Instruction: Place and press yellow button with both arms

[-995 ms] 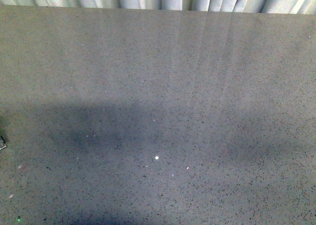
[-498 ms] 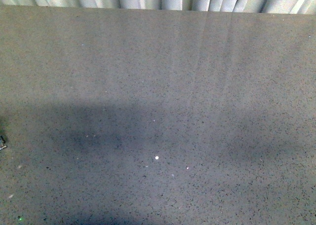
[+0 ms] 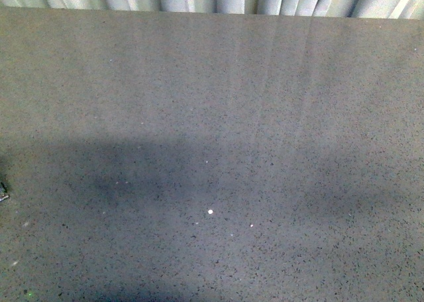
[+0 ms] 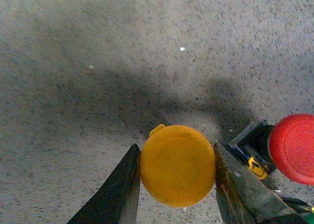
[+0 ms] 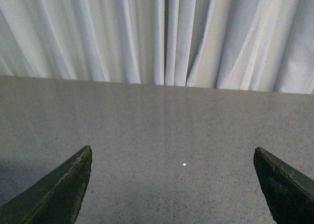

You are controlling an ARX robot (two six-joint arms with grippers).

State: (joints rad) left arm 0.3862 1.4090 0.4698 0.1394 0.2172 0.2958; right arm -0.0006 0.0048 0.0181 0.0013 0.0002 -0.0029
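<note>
In the left wrist view the yellow button (image 4: 177,165) shows its round cap from above, held over the grey speckled table. My left gripper (image 4: 176,171) is shut on it, one finger pressed against each side of the cap. The button's body is hidden under the cap. In the right wrist view my right gripper (image 5: 172,184) is open wide, with only bare table between its fingers (image 5: 61,194). Neither arm nor the yellow button shows in the front view, which holds mostly the table (image 3: 212,150).
A red round button cap (image 4: 293,148) on a dark body sits right beside the left gripper's finger. White curtains (image 5: 162,35) hang behind the table's far edge. A small dark object (image 3: 3,193) peeks in at the front view's left edge.
</note>
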